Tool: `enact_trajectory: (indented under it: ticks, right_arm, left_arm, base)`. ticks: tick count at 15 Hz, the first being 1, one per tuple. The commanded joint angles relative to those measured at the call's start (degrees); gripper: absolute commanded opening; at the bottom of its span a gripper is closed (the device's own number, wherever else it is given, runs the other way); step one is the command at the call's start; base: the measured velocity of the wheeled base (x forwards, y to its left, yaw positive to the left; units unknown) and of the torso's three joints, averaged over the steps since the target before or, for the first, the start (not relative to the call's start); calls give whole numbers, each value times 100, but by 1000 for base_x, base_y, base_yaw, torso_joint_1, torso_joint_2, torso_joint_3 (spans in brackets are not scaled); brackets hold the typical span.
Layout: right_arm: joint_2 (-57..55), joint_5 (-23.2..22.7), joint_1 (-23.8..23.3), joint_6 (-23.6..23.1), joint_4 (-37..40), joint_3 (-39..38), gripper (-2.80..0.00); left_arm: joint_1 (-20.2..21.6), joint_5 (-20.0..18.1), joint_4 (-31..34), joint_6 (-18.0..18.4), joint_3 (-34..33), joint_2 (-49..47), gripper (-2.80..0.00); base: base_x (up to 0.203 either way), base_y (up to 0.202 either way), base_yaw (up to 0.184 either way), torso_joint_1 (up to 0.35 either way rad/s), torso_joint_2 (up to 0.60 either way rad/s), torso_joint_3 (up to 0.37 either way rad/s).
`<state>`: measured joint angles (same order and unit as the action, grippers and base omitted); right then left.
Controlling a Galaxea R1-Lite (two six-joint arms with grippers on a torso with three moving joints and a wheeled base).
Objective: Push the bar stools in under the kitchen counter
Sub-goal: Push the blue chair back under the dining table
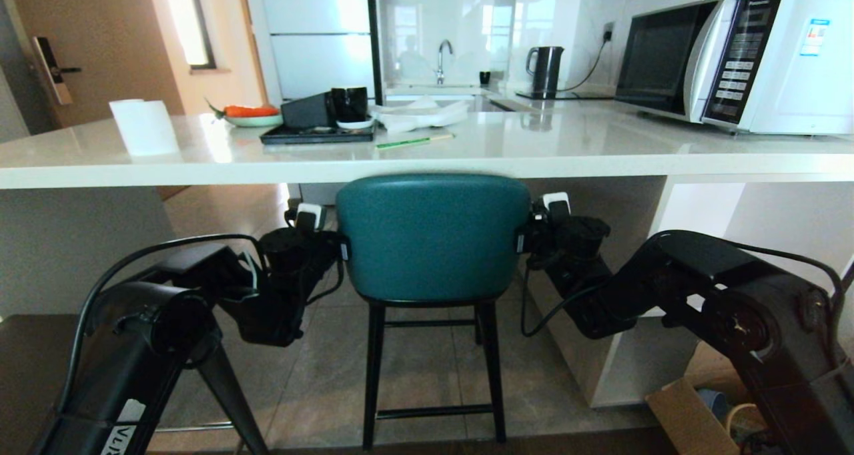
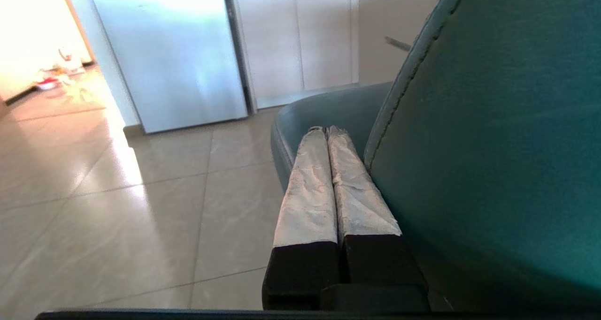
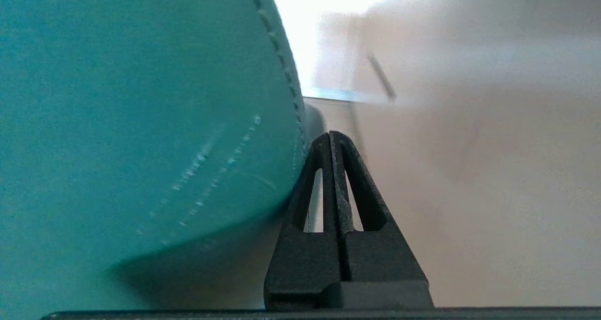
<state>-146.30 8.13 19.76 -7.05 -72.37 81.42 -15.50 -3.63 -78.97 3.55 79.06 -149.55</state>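
Teal stool sits dead centre, at 5 o'clock from the tray on the counter. Backrest top just under the counter's front edge, maybe touching, can't tell. Seat looks partly under the slab; legs and the backrest's rear face are on the robot's side. Judged: this stool is mostly in, maybe a last nudge left. Grey stool: only partly in view at the lower left, behind the left arm, so its status is unknown; likely remaining work.

Orientation: stool upright, long axis vertical. Backrest's rear face points to 6 o'clock, toward the robot; seat faces 12 o'clock, into the counter. Backrest's wide axis runs 9 to 3, parallel to the counter edge.

Left claw: fingers pressed together, holding nothing, lying flat along the backrest's 9 o'clock edge, just beside or touching it. Right claw: fingers closed tip to tip, nothing between them, against the backrest's 3 o'clock edge. Both arms bracket the backrest from the sides, no pinching.

Counter also carries a paper roll, kettle and microwave, all well apart from the stool.
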Motion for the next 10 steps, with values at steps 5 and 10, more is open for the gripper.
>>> enact_trajectory:
  ticks: [5,10]
  right_arm:
    - [40,115,14,-10,-93,-189,-280]
    - [295,127,-205,-7,-628,-982,-280]
  left_arm:
    - [-260,64,-298,-3,-318,72,-280]
    - [-34,57,-851,-11,-1620,379,-280]
  base:
    - [0,0,0,0,0,0]
    - [0,0,0,0,0,0]
